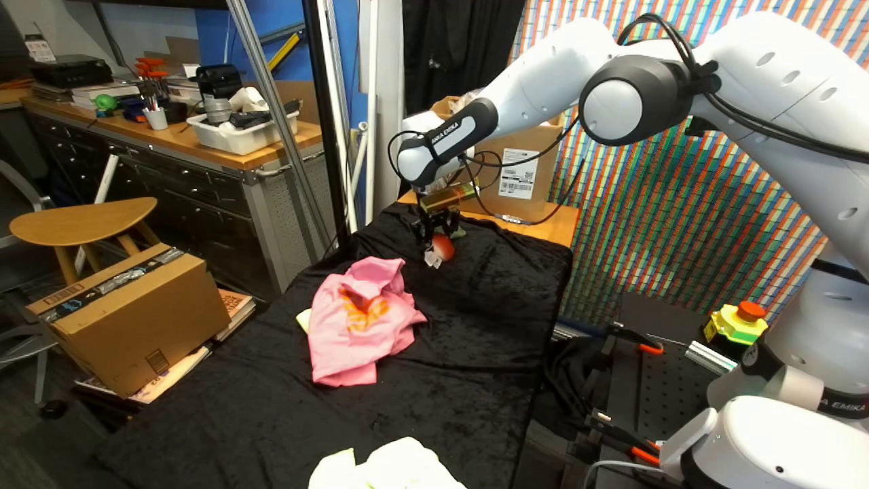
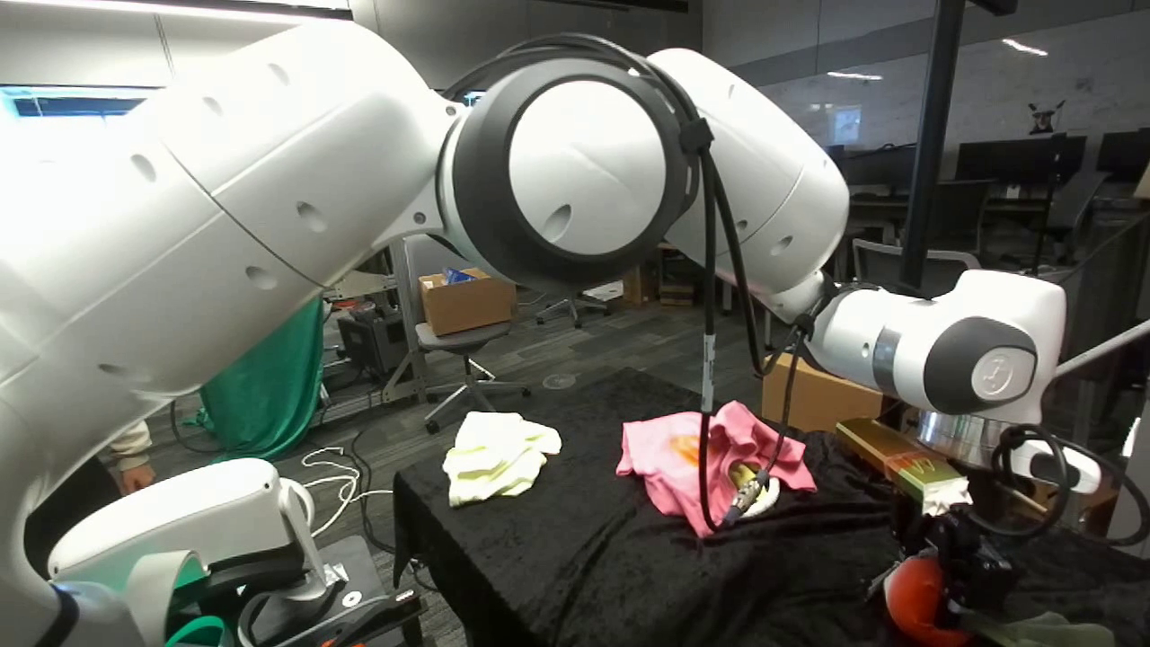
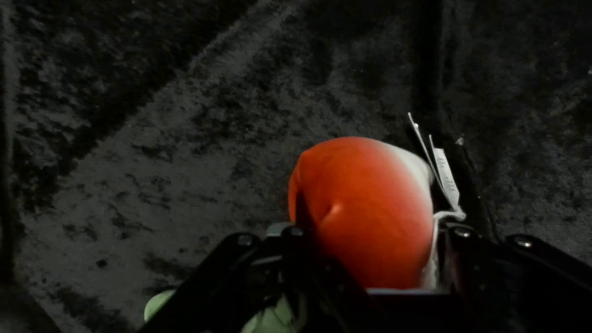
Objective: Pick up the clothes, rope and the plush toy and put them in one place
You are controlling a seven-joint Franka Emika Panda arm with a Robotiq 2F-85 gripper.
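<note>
Black drape (image 1: 489,326) with pink cloth (image 1: 339,350) and pale yellow cloth (image 2: 499,454) in both exterior views, outside wrist view; cable (image 2: 708,373) masks part of pink cloth in an exterior view; gripper (image 3: 371,231) closing on red plush toy (image 3: 363,180), apart from both cloths

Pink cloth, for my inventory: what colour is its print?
Orange; the print shows best in an exterior view.

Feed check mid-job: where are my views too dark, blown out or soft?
Wrist view: dim, the gripper nearly merging with the black cloth, print on the tag of the plush toy too soft to read; in an exterior view, pale yellow cloth washed out nearly white; in an exterior view, Panda arm burnt to white near the left edge.
</note>
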